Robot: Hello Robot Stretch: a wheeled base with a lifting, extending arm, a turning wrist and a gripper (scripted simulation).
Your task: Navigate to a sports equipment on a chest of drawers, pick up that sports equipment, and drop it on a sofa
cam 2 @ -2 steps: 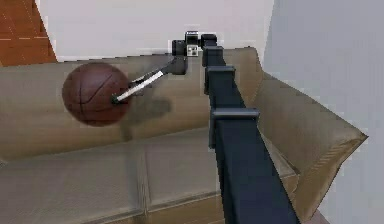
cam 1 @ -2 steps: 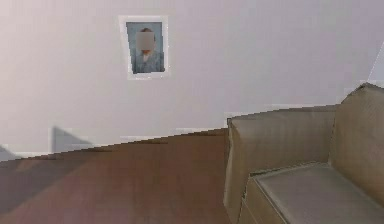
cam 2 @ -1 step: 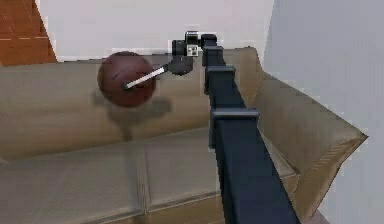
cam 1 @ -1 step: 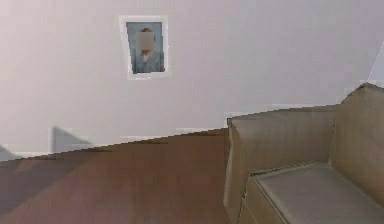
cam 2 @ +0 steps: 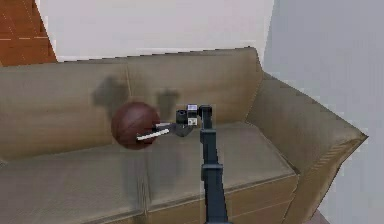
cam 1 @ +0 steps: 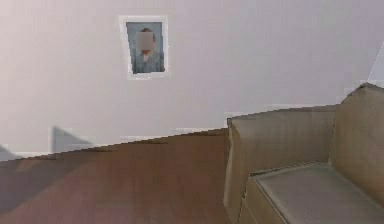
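With its fingers closed on it, the gripper (cam 2: 152, 132) has the brown ball (cam 2: 125, 118) hanging clear over the sofa (cam 2: 60, 100) seat. The armrest (cam 2: 305, 125) sits toward the arm side view's right. There's open wood floor (cam 1: 110, 185) at the forward view's left.

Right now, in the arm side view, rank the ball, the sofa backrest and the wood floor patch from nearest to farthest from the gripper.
1. Ball, at the gripper far end.
2. Sofa backrest, behind the ball.
3. Wood floor patch, top left, beyond the sofa.
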